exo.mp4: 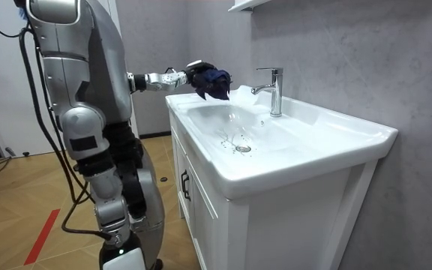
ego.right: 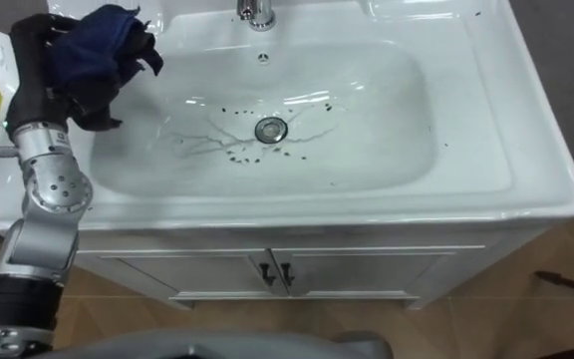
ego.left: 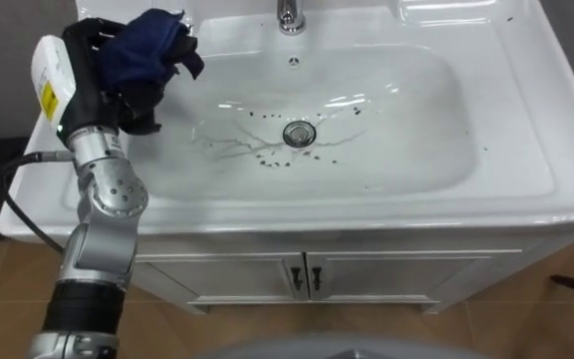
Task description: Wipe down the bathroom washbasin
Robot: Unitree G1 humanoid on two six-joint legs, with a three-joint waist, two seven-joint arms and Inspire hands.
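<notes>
A white basin [ego.left: 407, 189] is set in a white vanity, with dark specks and streaks of dirt around its drain [ego.left: 299, 133]. My left hand [ego.left: 96, 70] is shut on a bunched dark blue cloth [ego.left: 147, 50], held above the basin's far left corner. In the room view the cloth [exo.mp4: 213, 82] is in my hand above the basin's far end, short of the chrome faucet [exo.mp4: 274, 88]. In the right eye view my left hand [ego.right: 43, 70] and the cloth [ego.right: 98, 50] sit left of the drain [ego.right: 270, 128].
The chrome faucet [ego.left: 289, 15] stands at the basin's far edge. Two cabinet doors with dark handles [ego.left: 305, 276] are below the counter. I stand in front of the vanity, on a wooden floor [exo.mp4: 21, 217], with a grey wall behind the basin.
</notes>
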